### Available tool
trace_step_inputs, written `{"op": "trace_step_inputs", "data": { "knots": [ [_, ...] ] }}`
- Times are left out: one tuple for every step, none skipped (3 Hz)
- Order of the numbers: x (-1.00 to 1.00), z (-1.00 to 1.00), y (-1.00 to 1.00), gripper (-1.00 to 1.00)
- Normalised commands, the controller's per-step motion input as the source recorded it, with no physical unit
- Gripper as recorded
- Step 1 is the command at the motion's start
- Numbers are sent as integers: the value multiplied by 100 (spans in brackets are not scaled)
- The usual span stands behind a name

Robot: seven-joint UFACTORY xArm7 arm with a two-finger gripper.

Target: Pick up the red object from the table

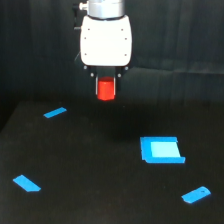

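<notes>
Red object held aloft above the counter

The red object (105,90) — small, chunky, bright red-orange — sits pinched between the gripper's (105,86) fingers, clear of the black counter (100,170) near its far edge — four flat blue pieces lie scattered below.

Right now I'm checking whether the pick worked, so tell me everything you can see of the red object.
The red object is a small, chunky, bright red-orange block, roughly cylindrical, with a smooth, plastic-like look. It sits upright between the fingers of the hand, which close on its two sides below the white body. It hangs above the black table, not touching it, in the upper middle of the exterior view. Its top is hidden between the fingers; finer details are too blurred to tell.
</notes>
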Motion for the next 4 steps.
{"op": "trace_step_inputs", "data": {
  "knots": [
    [1, 21, -5, -95],
    [11, 22, 9, -100],
    [-1, 14, 1, -100],
    [7, 20, -7, -100]
  ]
}}
